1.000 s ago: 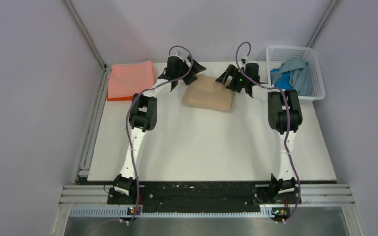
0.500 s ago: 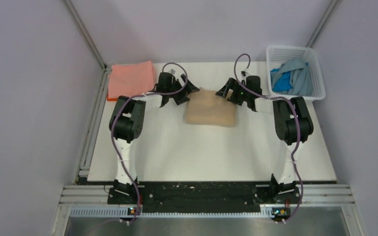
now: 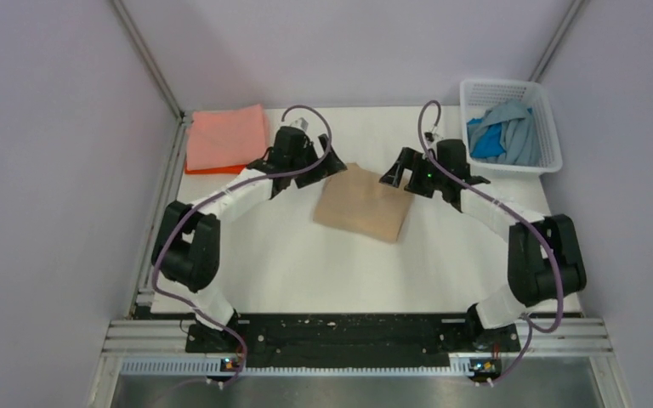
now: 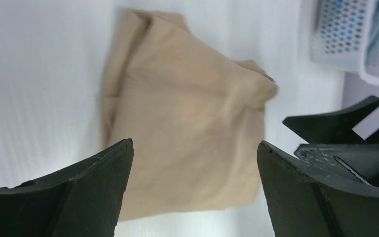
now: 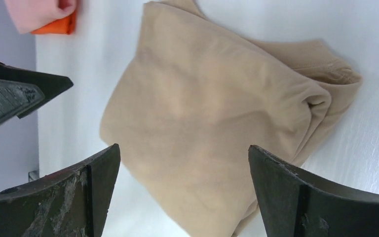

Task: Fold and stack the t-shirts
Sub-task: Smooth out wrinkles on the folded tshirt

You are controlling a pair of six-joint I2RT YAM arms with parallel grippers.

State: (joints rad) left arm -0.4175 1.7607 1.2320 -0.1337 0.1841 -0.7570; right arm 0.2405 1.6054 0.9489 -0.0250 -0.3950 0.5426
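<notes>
Robot lab test cell: bare grey panel walls (image 3: 51,170), aluminium extrusion rails (image 3: 140,336), white worktable (image 3: 349,263), left arm (image 3: 229,194) and right arm (image 3: 502,208) bolted to black base plate (image 3: 349,333).

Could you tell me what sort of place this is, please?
Most likely a robotics lab test cell, not a home: plain walls enclose a white table, the left arm and right arm are mounted at its near edge, and a folded tan t-shirt lies between them.

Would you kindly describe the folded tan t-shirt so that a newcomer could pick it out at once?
On the white table, look between the left gripper and right gripper. The folded tan cloth t-shirt lies there alone: the salmon-pink folded shirt sits far left, the blue t-shirts in the white lattice basket.
</notes>
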